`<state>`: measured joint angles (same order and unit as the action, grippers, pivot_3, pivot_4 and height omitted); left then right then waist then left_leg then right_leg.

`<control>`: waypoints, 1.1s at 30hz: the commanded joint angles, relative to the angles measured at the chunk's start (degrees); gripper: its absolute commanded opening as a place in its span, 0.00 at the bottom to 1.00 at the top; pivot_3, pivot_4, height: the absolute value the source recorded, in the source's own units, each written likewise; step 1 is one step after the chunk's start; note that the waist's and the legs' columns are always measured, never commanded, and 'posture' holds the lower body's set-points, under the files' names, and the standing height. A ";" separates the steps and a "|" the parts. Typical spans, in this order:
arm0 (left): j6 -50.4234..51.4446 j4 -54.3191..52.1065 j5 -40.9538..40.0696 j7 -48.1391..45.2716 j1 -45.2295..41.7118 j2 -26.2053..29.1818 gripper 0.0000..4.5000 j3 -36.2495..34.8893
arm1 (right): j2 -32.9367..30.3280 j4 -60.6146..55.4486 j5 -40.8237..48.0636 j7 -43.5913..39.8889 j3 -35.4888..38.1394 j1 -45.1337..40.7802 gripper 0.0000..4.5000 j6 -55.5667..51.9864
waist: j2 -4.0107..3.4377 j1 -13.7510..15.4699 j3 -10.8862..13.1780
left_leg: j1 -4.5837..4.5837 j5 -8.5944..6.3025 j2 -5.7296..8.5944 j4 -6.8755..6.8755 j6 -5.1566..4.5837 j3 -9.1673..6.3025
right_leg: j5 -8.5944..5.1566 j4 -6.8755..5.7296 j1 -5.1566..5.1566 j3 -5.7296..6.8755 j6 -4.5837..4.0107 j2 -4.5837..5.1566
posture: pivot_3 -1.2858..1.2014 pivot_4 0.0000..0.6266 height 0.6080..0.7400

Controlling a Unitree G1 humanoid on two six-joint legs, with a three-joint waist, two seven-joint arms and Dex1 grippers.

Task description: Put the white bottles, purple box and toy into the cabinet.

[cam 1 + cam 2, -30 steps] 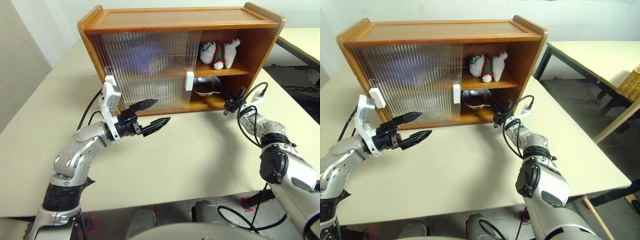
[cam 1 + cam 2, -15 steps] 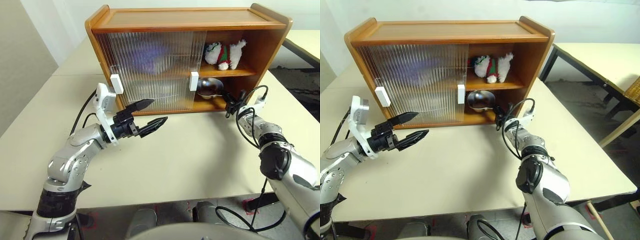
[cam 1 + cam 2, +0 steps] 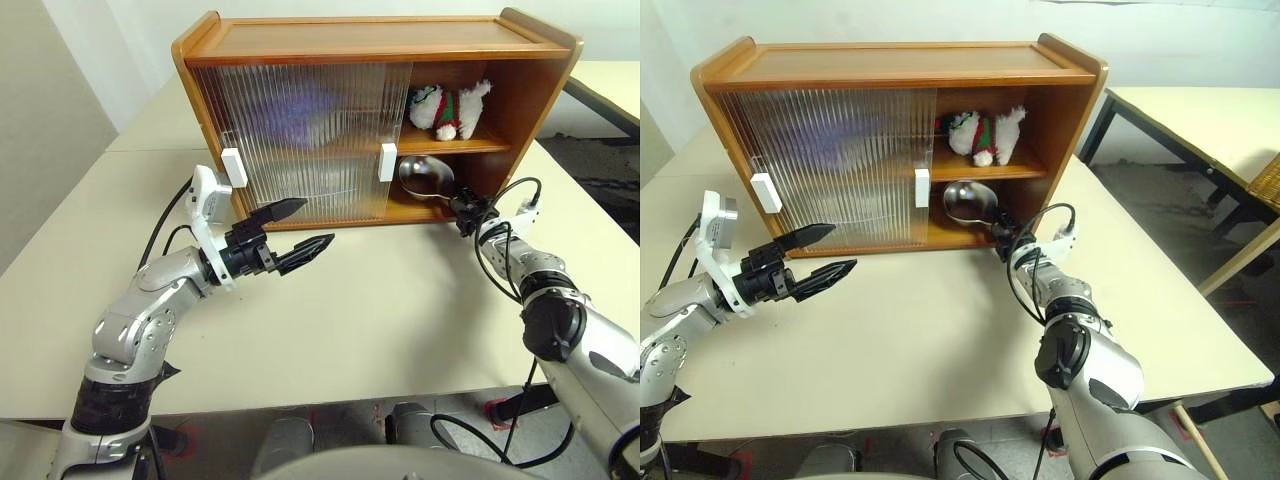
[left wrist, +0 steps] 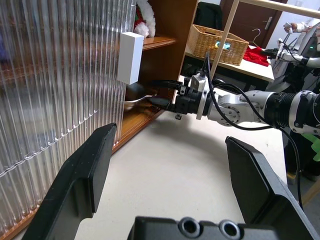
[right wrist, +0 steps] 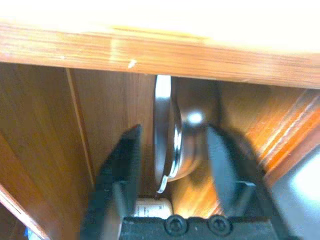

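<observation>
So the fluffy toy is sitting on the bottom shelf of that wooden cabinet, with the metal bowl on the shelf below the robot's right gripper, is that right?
Not quite. The toy sits on the upper shelf of the cabinet, as the left eye view shows. It is the metal bowl that is on the bottom shelf, tipped up on its edge, with the right gripper at that shelf's opening.

The toy (image 3: 448, 106) sits on the cabinet's (image 3: 370, 40) upper shelf above a tilted metal bowl (image 3: 426, 177).

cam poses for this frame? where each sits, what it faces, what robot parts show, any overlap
Head stereo pair: looks forward and down at cabinet; both arms, left gripper, right gripper.
Left wrist: faces along the ribbed door to the right gripper; own fingers.
Right wrist: faces lower shelf, metal bowl between its fingers.
Shared: bowl, cabinet.
</observation>
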<state>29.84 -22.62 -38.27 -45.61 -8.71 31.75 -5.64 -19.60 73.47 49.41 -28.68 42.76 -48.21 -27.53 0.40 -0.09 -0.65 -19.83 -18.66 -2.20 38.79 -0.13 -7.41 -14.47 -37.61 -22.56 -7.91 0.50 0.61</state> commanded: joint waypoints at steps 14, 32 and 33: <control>-0.88 3.31 0.97 -2.55 -3.24 -1.06 1.00 2.71 | -3.98 -5.60 0.58 -6.01 2.15 5.74 0.99 -12.19 | 0.03 -0.60 -0.01 | 0.12 0.03 0.00 0.08 0.04 0.00 | 0.02 -0.02 0.15 -0.01 -0.10 -0.02 | 0.48 0.00 1.00; -2.22 7.41 1.67 -5.39 -5.69 -1.41 1.00 4.19 | -0.31 -73.67 -19.23 -12.42 -29.58 40.95 0.99 0.86 | 0.03 -4.07 -0.01 | 0.10 -0.06 -0.06 0.13 -0.12 -0.01 | -0.07 -0.01 0.13 -0.01 -0.02 -0.19 | 0.46 0.00 1.00; -2.27 7.49 1.67 -5.40 -5.71 -1.42 1.00 4.23 | -0.52 -74.62 -21.38 -13.03 -31.32 41.54 0.99 4.18 | 0.03 -4.30 -0.01 | 0.10 -0.06 -0.07 0.13 -0.12 -0.01 | -0.07 -0.01 0.12 -0.01 0.01 -0.20 | 0.46 0.00 1.00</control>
<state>27.94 -15.74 -37.69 -50.69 -14.05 30.34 -1.85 -19.69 1.13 31.58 -40.12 14.26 -6.91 -28.46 0.43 -4.38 -0.65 -19.72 -18.71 -2.27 38.92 -0.26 -7.43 -14.54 -37.62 -22.46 -7.92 0.54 0.41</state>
